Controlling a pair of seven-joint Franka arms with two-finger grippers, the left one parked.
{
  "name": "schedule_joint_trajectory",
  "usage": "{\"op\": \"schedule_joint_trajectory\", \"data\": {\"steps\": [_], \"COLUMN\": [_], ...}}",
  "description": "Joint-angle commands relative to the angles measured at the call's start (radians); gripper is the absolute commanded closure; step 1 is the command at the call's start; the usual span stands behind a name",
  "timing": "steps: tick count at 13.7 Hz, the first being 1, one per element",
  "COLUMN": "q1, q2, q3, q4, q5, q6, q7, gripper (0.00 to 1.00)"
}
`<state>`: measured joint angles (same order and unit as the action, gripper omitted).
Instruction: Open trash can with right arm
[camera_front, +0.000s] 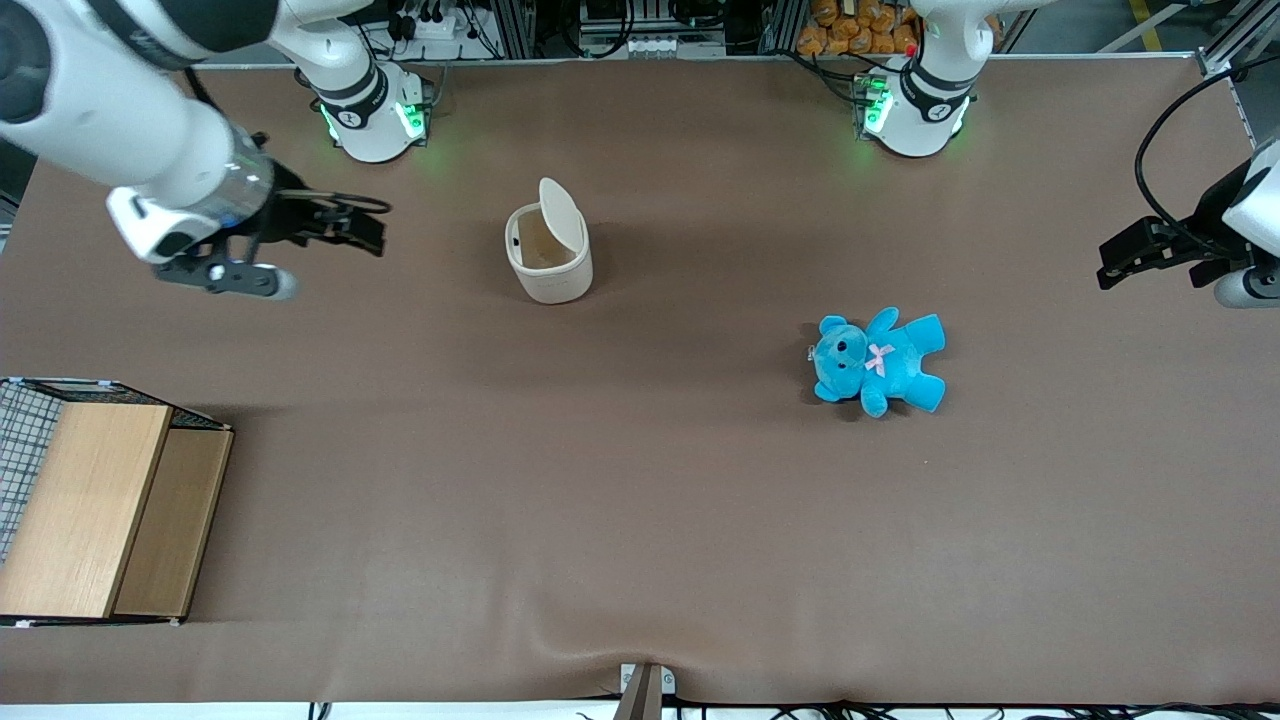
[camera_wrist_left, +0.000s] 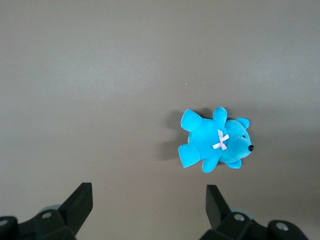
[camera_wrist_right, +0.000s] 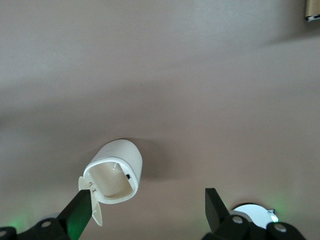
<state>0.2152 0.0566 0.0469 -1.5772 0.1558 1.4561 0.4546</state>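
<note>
The cream-white trash can (camera_front: 548, 258) stands on the brown table with its flip lid (camera_front: 561, 212) raised upright, so its inside shows. It also shows in the right wrist view (camera_wrist_right: 116, 171), lid hanging open at its rim. My right gripper (camera_front: 345, 220) hangs above the table toward the working arm's end, well apart from the can. Its black fingers (camera_wrist_right: 215, 204) are spread wide and hold nothing.
A blue teddy (camera_front: 880, 360) lies on the table toward the parked arm's end, nearer the front camera than the can. A wooden box with wire mesh (camera_front: 95, 505) stands at the working arm's end near the front edge. The arm bases (camera_front: 372, 110) stand at the table's back edge.
</note>
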Motion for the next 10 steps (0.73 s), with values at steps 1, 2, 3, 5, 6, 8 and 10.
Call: {"op": "schedule_joint_trajectory", "data": {"steps": [1, 2, 3, 5, 6, 8, 10], "q1": [-0.078, -0.1, -0.123, -0.157, -0.175, -0.201, -0.206], "q2": [0.012, 0.012, 0.012, 0.009, 0.008, 0.002, -0.014], "q3": [0.022, 0.022, 0.022, 0.022, 0.022, 0.025, 0.025], "q4": [0.052, 0.06, 0.063, 0.065, 0.068, 0.071, 0.074], "q5": [0.005, -0.002, -0.004, -0.007, -0.009, -0.013, -0.015], "q6": [-0.049, -0.059, -0.062, -0.072, -0.076, -0.077, -0.086], "q7": [-0.063, -0.1, -0.121, -0.145, -0.169, -0.21, -0.218], "gripper": [0.0, 0.0, 0.0, 0.0, 0.0, 0.0, 0.0]}}
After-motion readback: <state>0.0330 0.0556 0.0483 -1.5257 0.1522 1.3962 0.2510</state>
